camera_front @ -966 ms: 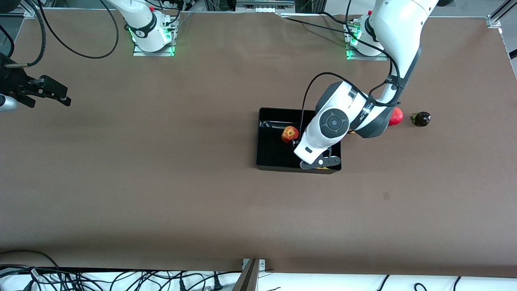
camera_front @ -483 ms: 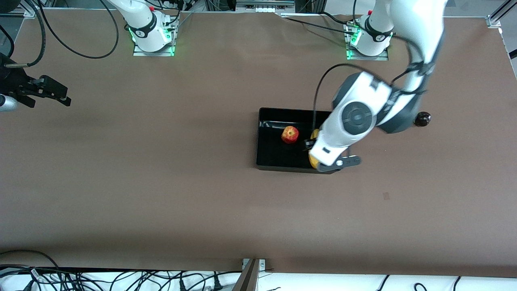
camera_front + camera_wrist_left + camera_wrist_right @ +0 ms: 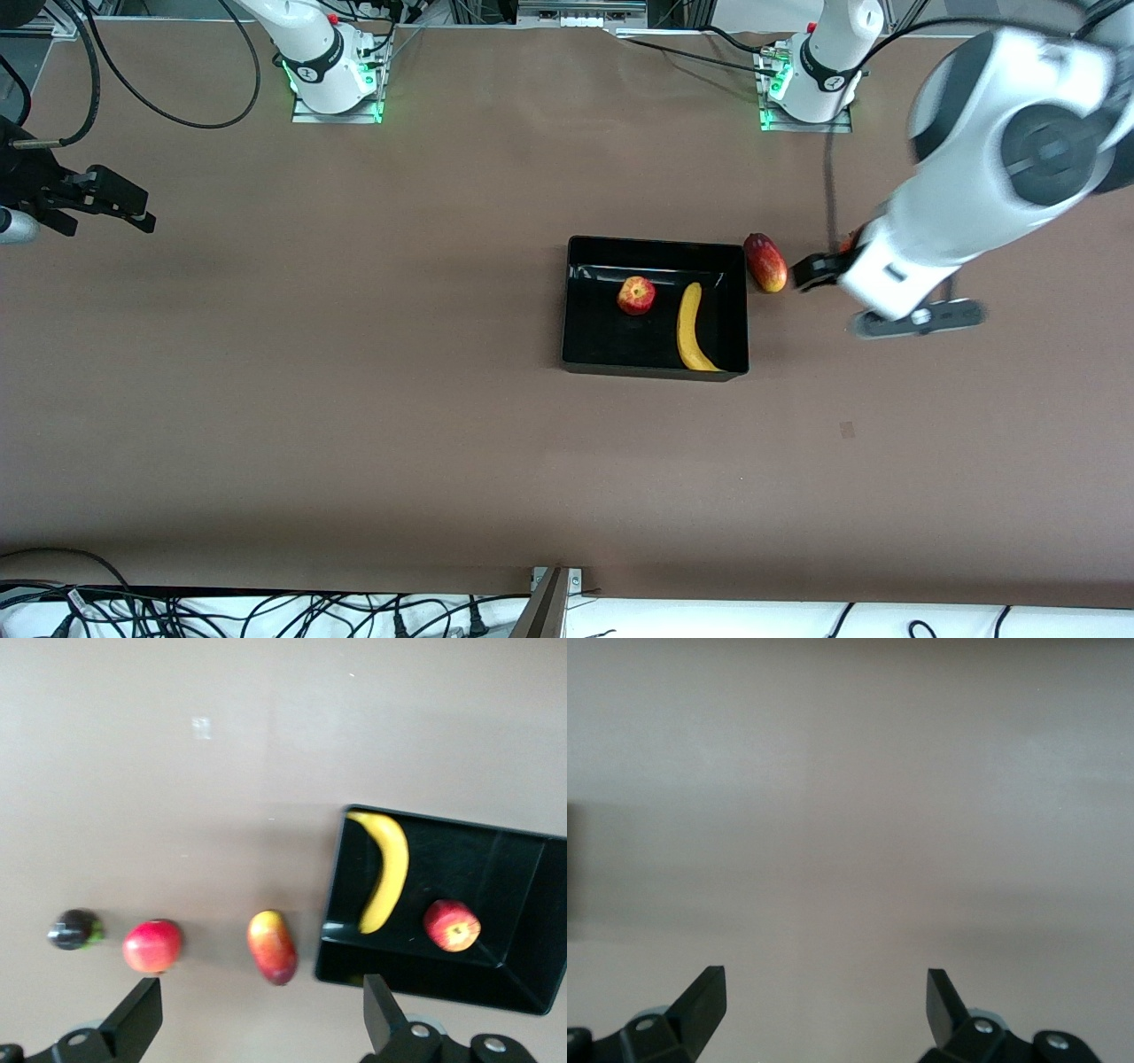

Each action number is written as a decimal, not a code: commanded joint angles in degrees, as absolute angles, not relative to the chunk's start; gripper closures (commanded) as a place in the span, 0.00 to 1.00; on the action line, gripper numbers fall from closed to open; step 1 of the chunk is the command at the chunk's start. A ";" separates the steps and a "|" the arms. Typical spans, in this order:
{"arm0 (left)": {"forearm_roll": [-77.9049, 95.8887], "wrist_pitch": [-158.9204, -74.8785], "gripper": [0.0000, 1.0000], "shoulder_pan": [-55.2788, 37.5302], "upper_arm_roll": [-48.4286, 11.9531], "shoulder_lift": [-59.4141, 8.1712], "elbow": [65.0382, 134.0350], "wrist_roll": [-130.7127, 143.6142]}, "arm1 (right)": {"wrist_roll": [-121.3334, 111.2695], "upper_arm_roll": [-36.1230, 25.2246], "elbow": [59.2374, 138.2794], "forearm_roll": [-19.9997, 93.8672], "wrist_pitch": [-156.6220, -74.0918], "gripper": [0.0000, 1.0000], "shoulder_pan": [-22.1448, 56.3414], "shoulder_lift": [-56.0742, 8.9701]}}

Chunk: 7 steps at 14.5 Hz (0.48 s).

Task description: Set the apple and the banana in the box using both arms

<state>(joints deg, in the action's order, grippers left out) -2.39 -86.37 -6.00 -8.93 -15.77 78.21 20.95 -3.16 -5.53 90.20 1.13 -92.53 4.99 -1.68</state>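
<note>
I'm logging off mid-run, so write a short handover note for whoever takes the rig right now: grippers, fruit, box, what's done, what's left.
Left gripper: open, empty, in the air over bare table toward the left arm's end, past the mango.
Right gripper: open, empty, waiting at the right arm's end of the table.
Box: holds the apple and, beside it, the banana lying flat, apart from each other.
Done: both fruits are in the box.
Left: nothing to place. The mango, pomegranate and a small dark fruit stay on the table.
</note>
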 commanded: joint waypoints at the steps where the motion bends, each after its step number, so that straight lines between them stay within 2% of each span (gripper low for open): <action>1: -2.46 -83.24 0.00 -3.18 -6.86 -10.30 79.19 13.03 | -3.60 -5.10 89.21 0.26 -92.20 0.00 4.48 -1.93; 4: -2.63 -79.73 0.00 1.48 -6.77 -6.08 79.36 3.90 | -3.69 -5.10 89.21 0.26 -92.20 0.00 4.48 -2.02; 7: -2.72 -78.84 0.00 1.93 -4.75 -2.73 80.15 2.90 | -3.69 -5.10 89.21 0.26 -92.20 0.00 4.48 -1.93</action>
